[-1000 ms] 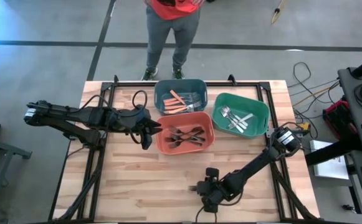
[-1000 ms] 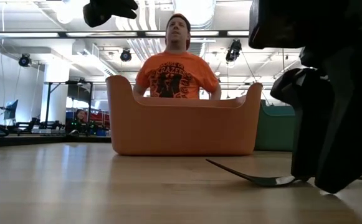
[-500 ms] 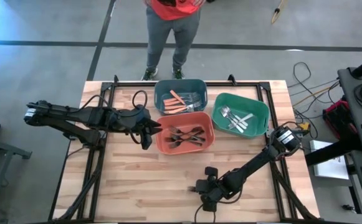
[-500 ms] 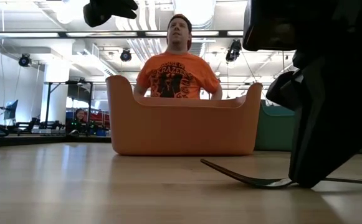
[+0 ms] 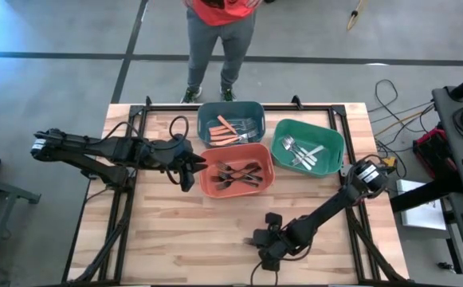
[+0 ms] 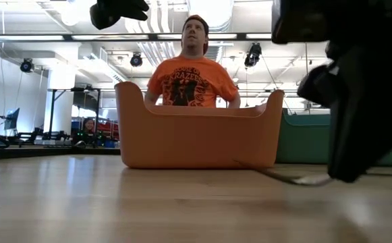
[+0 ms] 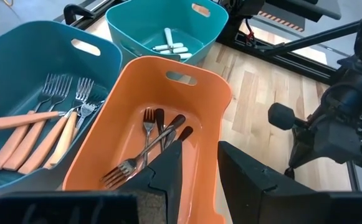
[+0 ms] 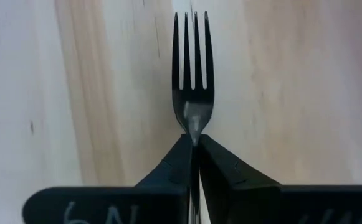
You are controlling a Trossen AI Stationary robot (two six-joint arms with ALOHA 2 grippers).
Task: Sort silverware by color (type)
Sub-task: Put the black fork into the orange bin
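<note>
The right gripper (image 5: 268,243) is positioned low over the near middle of the table (image 5: 159,239). Its fingers are closed on the neck of a black fork (image 8: 191,74), which is seen in the right wrist view with its tines extending forward past the fingertips over bare wood. In the low view the fork (image 6: 276,175) is seen projecting leftward from the gripper (image 6: 347,162) and appears to be clear of the tabletop, though this cannot be confirmed from that angle.

The left gripper (image 5: 190,169) is held just beside the left wall of the orange-red bin (image 5: 205,185), with its fingers (image 7: 168,165) parted and nothing held between them.

Black forks (image 5: 239,172) are contained in the orange-red bin. Orange-handled forks (image 5: 229,130) are contained in the teal bin (image 5: 207,112) at the far side. Silver utensils (image 5: 301,151) are contained in the green bin (image 5: 335,139) at the right.

A person (image 5: 219,32) in an orange shirt is noted standing beyond the far edge of the table.
</note>
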